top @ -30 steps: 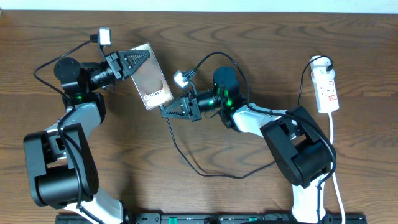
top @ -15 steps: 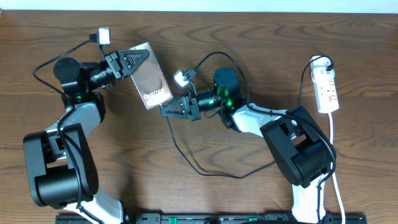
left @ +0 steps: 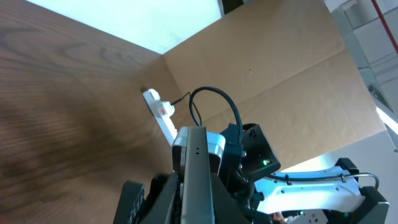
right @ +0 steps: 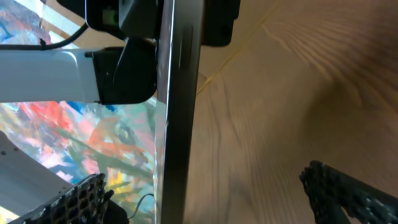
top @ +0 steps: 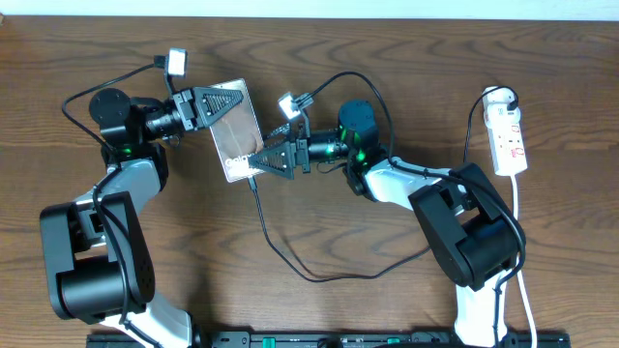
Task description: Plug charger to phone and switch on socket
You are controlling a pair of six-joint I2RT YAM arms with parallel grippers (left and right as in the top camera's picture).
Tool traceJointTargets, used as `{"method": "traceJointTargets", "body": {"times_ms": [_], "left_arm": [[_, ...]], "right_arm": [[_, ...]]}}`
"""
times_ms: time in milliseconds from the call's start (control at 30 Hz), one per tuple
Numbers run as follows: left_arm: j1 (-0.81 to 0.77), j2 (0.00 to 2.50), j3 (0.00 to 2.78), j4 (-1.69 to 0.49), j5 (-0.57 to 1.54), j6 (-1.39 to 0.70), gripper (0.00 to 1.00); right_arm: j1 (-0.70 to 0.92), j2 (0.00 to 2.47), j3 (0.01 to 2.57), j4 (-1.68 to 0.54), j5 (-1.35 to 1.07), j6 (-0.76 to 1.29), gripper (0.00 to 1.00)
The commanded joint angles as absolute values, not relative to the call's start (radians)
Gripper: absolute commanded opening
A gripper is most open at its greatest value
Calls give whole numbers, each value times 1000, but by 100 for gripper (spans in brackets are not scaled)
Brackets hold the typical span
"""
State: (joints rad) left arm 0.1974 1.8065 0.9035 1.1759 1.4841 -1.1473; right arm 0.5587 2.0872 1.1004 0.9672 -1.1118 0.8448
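The phone [top: 235,130] is clamped left of centre by the left gripper [top: 208,101], the charger [top: 261,213] trailing from its near end. The right gripper [top: 259,162], spread wide, is best withdrawn straight, unsnagged, before the far-right socket [top: 510,135] is switched.

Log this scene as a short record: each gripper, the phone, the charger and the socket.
left gripper: shut on the phone, at one end
right gripper: open, jaws either side of the phone's other end
charger: cable reaches that same end; whether it is seated, cannot tell
socket: far right, a black-cabled plug in it; switch unreadable
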Motion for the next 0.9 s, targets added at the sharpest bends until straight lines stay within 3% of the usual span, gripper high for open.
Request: {"method": "traceJointTargets", "body": {"times_ms": [0,300,500,600,667,867], "left_arm": [[202,1793,902,1184,1495,-1140,7],[307,1793,902,1162,1436,-1141,7],[474,1794,902,998,1389,-1110,8],[540,1794,902,848,1374,-1012,7],[579,1794,900,607,1309,-834,7],[567,1794,900,152,1070,-549,7]], "right_arm": [[556,2078,1118,978,-1098,841,99],[507,2078,1118,976,-1108,861,99],[442,2078,1118,976,-1140,905,99],[421,2078,1118,973,-1167,905,99],[406,2078,1118,953,-1191,905,99],[405,2078,1118,923,-1223,900,99]]}}
